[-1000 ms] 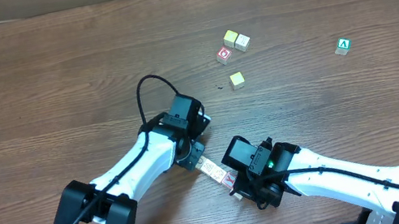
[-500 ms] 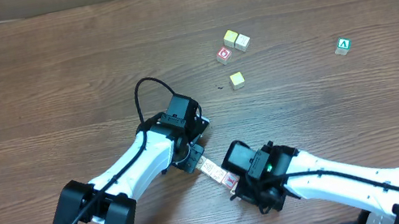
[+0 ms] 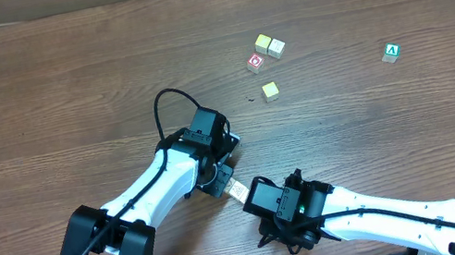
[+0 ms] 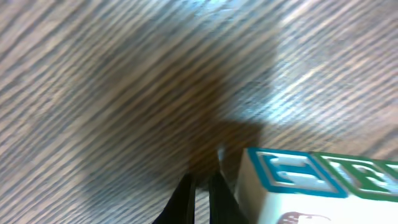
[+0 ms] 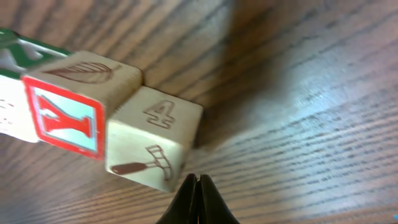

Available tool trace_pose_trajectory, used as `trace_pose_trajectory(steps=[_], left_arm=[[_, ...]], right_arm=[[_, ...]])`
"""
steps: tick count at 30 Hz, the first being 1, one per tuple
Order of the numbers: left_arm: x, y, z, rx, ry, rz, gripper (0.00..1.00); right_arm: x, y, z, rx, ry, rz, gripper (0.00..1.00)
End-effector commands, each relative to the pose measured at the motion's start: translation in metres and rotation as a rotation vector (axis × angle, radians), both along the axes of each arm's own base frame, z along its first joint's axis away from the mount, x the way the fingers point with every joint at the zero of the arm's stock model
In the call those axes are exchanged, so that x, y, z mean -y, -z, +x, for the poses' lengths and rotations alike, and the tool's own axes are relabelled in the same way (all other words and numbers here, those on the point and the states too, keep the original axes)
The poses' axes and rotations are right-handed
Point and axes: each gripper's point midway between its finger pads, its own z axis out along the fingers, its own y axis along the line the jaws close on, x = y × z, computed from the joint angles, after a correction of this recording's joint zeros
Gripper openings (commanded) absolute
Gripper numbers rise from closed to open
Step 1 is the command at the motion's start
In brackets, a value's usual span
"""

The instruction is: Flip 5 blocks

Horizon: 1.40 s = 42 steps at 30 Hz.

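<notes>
- Row of blocks: pale printed cubes laid face to face in one line on the table, low in the overhead view and mostly covered by the two arms; how many cubes are in the line cannot be told
- Long axis: from above the row runs on a diagonal, its upper-left end at the left gripper and its lower-right end at the right gripper; each tool thus stands at one end, neither alongside
- Left gripper: jaws pressed together, nothing between them; the tips stand just beside the end face of the blue-lettered block, with a green-lettered block next in line behind it; whether they touch cannot be told
- Right gripper: jaws likewise closed and empty; the tips sit just at the lower edge of the block marked 4, which has a hammer on its near face; the block with a red Y touches it on the far side
- Judgement: both arms are about equally near, one per end; the coming move seems to turn on both pressing inward along the axis, so that the row can be rolled as one piece; a push off that axis would likely buckle the line
- Yellow cubes and green A cube: well apart, further up the table
</notes>
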Motion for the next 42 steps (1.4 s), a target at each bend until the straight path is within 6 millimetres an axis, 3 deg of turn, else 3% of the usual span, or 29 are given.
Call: trace_pose_trajectory(steps=[1,21,42], left_arm=[[0.003,0.007,-0.011,-0.051,0.033,-0.028,0.04],[0.004,0.007,-0.01,-0.049,0.036,-0.031,0.04],[0.005,0.006,-0.008,-0.04,0.047,-0.034,0.04]], right_arm=[[-0.007,-0.011,0.01,0.05,0.018,0.029,0.04],[0.005,-0.007,0.016,0.088,0.029,-0.031,0.04],[-0.008,-0.004,0.019,0.092,0.024,0.01,0.04]])
